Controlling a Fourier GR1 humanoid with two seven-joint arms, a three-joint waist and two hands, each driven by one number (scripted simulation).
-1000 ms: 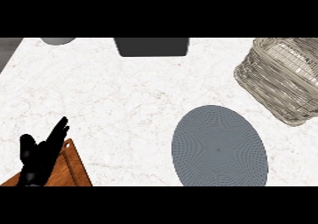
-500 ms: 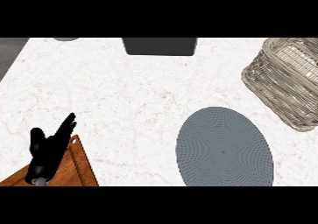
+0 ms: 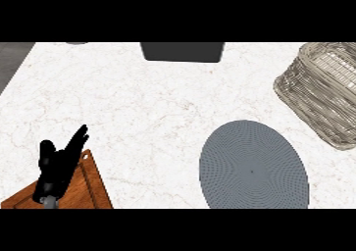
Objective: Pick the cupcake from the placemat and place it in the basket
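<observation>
- Step in hand: by my read, still pre-grasp. No cupcake shows anywhere in my view; the mat (image 3: 253, 169) lies bare. I cannot tell where the cupcake is.
- Left hand (image 3: 59, 166) sits low left over a board (image 3: 85, 188), fingers (image 3: 77, 138) straight and spread, holding nothing. It looks at rest.
- Right hand is out of view, so I can't report its fingers.
- Basket (image 3: 326, 90) stands at the right edge, well apart from the left hand and just up and right of the mat; it is partly cut by the frame.
- Next move, as I judge it: find the cupcake first, then bring the right hand in, since mat and basket both lie on that side.
- Mat: grey oval, flat, fine woven ribbing.
- Basket: pale wicker, open weave, rounded walls, tilted look from this angle.
- Board: reddish-brown wood, smooth, straight-edged, small hole near its corner.
- Bench (image 3: 137, 98): white marble-like top with faint veins.
- Dark box-like thing (image 3: 183, 51) at the far edge; can't tell what it is.
</observation>
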